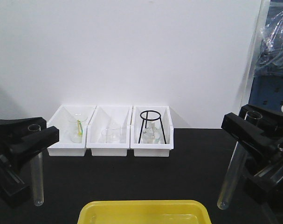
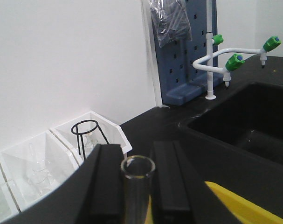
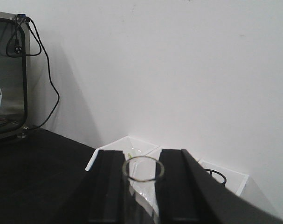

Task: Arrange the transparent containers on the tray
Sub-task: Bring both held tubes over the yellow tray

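My left gripper (image 1: 38,134) pinches the left test tube (image 1: 37,177) just under its open rim. The tube hangs upright below the fingers, with its rounded bottom pointing down at the black bench (image 1: 188,163). In the left wrist view the glass rim sits squarely between the two black fingers (image 2: 106,182), which press against it on both sides.

My right gripper (image 1: 247,127) clamps the right test tube (image 1: 232,172) near its top. This one is tilted, its rounded end slanting down and inward toward my left gripper. Neither bottom touches the bench.

The yellow tray (image 1: 143,204) lies on the bench between my two grippers and lower than both, apart from both tubes.

Past the grippers, against the white wall, three white bins (image 1: 111,148) stand side by side with glassware inside. The bin closest to my right gripper holds a black wire stand (image 1: 153,113).
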